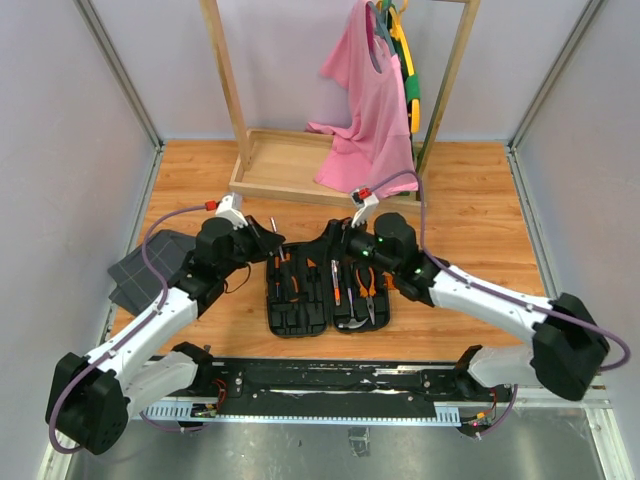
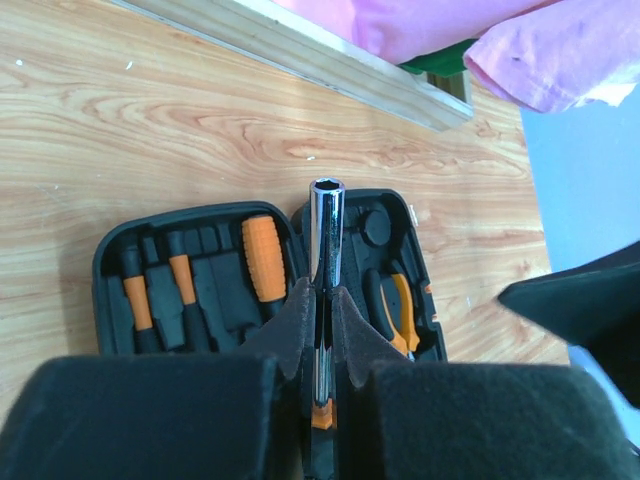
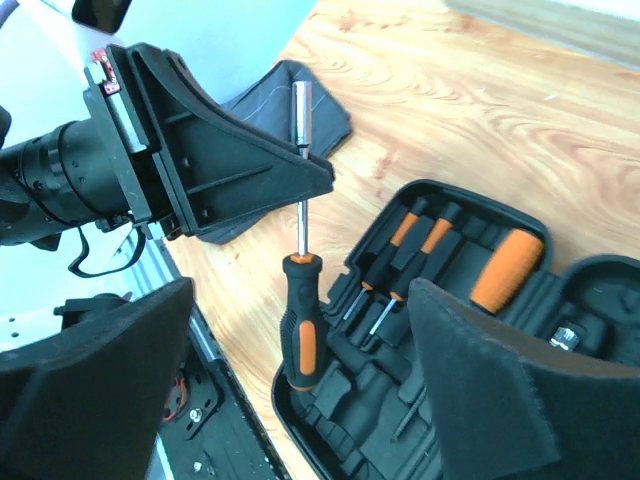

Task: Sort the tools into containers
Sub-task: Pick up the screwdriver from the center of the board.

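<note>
So the left gripper is pinching the nut-driver screwdriver by its bare steel shaft, with the handle dangling just over the open tool case on the desk. Honestly sketchy: slick shaft, heavy handle, so it could slide through the grip or swing and land across the slotted screwdrivers. Meanwhile the right gripper hangs spread wide over the case, holding nothing.

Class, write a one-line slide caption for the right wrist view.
The left gripper grips a screwdriver by its metal shaft, orange-and-black handle down, next to the open black tool case.
</note>
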{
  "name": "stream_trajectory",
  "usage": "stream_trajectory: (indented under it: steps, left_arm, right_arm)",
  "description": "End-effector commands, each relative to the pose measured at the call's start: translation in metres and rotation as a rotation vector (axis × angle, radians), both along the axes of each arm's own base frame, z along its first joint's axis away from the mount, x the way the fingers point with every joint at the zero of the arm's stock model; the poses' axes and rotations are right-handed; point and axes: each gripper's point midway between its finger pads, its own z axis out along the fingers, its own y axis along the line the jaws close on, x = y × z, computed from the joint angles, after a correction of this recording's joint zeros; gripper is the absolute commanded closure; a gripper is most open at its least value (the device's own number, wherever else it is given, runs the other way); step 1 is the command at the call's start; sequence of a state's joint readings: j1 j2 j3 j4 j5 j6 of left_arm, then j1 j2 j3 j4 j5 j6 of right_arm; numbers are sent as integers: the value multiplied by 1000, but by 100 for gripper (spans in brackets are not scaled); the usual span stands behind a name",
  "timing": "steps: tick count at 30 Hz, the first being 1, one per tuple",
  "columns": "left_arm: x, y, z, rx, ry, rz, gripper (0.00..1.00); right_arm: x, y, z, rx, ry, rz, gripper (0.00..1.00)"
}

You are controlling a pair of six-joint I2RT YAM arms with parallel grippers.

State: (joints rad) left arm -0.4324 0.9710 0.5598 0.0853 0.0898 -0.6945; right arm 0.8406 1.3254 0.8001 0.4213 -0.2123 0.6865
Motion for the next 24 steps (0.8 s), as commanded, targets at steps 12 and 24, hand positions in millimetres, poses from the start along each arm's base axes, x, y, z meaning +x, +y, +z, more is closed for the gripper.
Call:
stream_trajectory:
  steps: [12,24]
  left_arm:
    - [-4,8,-4,63,14,3,99]
    - [-12,10,-15,78,90,22,99]
  right_arm:
    - [-8,-114,-35,-451,-210,-204,2]
    - [-5,-142,-43,-417,-198,-292,2]
